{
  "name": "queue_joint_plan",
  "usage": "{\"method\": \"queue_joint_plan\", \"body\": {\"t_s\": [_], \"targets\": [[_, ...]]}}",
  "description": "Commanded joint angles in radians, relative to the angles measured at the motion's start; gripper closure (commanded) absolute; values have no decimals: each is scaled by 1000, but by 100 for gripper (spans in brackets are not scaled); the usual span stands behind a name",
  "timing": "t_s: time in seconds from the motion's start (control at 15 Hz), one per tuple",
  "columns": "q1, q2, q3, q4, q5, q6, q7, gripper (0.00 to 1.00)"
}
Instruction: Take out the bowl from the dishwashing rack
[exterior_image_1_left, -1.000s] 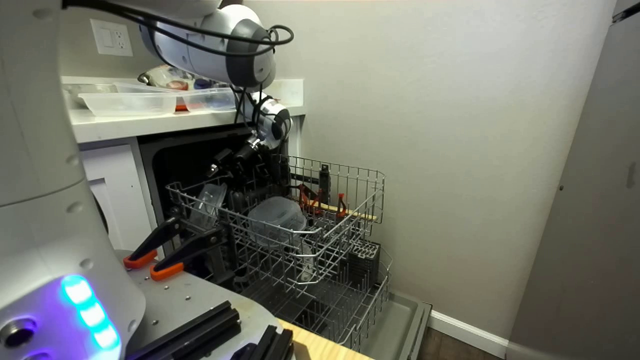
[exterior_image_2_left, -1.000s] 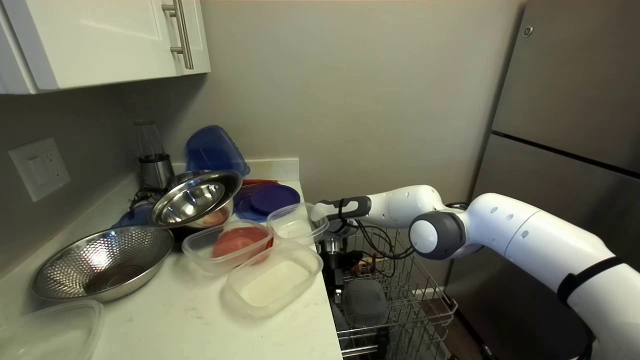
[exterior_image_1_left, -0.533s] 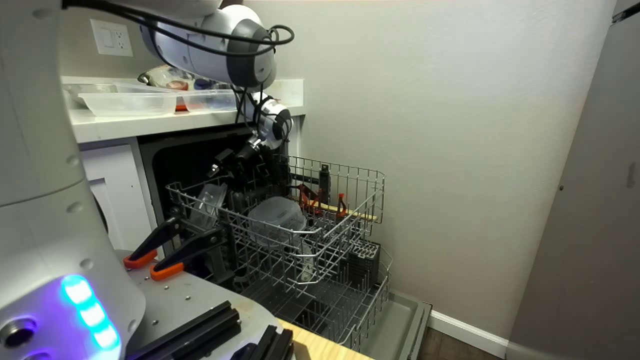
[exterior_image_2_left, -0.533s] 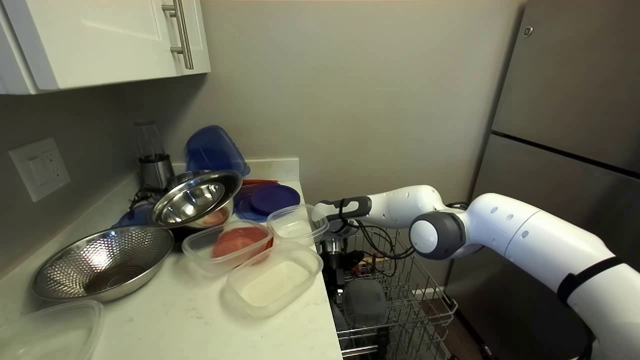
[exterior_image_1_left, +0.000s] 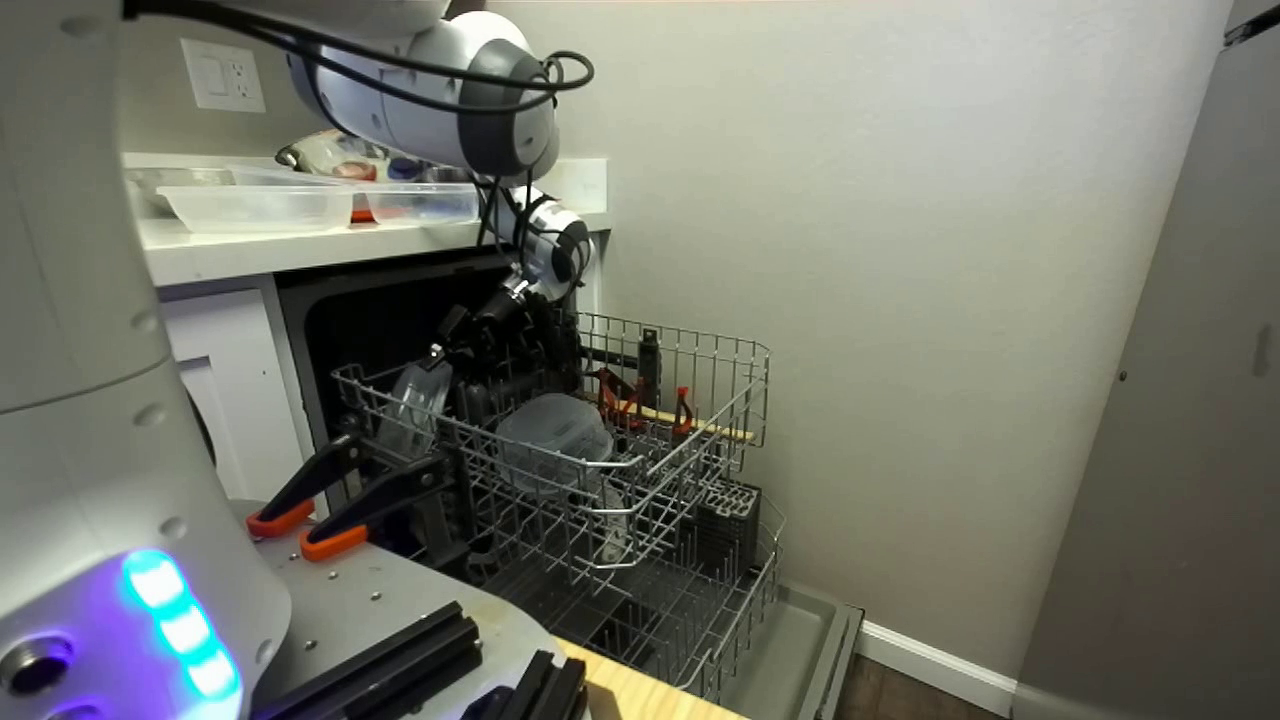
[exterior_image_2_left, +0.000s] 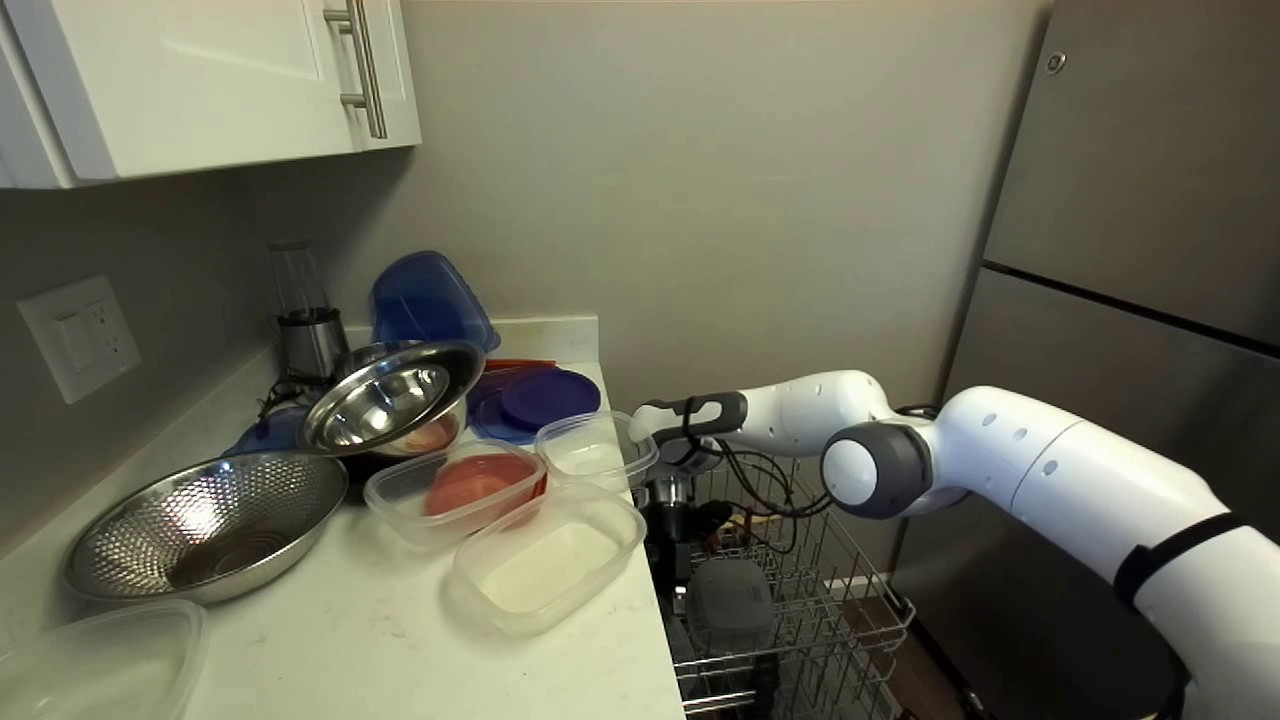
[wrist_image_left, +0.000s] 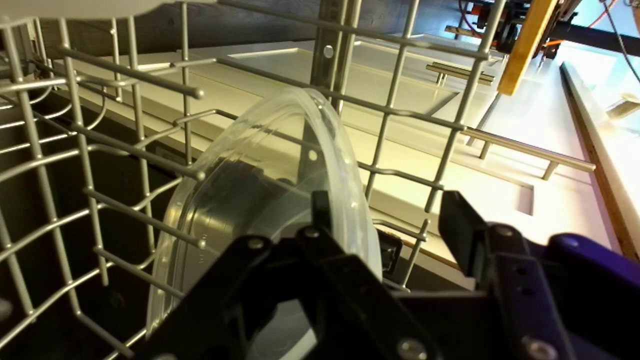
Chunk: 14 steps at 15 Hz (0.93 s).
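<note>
Glinting colander (exterior_image_2_left: 210, 530), dark dishwasher (exterior_image_1_left: 370, 318), perhaps underexposed

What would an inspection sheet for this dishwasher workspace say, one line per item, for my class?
Surface: white counter, crowded.
Job's things: bowl tilted in the dishwashing rack, not yet out.
Clutter: larger pale dish in the rack; colander, metal bowls and clear containers on the counter.
Tool: jaws apart, bowl's rim appearing between them.
Cables: black cables along the arm, some hanging in loops below it; snags: nothing seen.
Surroundings: refrigerator, plain wall, white cabinet.

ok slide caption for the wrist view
Open gripper at the edge of a translucent bowl in the dishwashing rack.
</note>
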Motion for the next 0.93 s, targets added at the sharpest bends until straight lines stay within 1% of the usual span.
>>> {"method": "queue_joint_plan", "body": {"t_s": [0.0, 0.07, 0.27, 0.4, 0.53, 0.6, 0.67, 0.87], "targets": [[-17, 0, 11, -14, 22, 12, 16, 72], [-21, 0, 14, -16, 29, 12, 19, 80], [-29, 2, 19, -21, 57, 11, 37, 96], [-32, 4, 20, -20, 68, 9, 39, 99], [-36, 6, 21, -18, 76, 8, 39, 96], [-37, 6, 21, -18, 78, 8, 39, 99], [-39, 7, 21, -17, 81, 8, 40, 97], [-50, 7, 22, -14, 90, 10, 40, 97]]}}
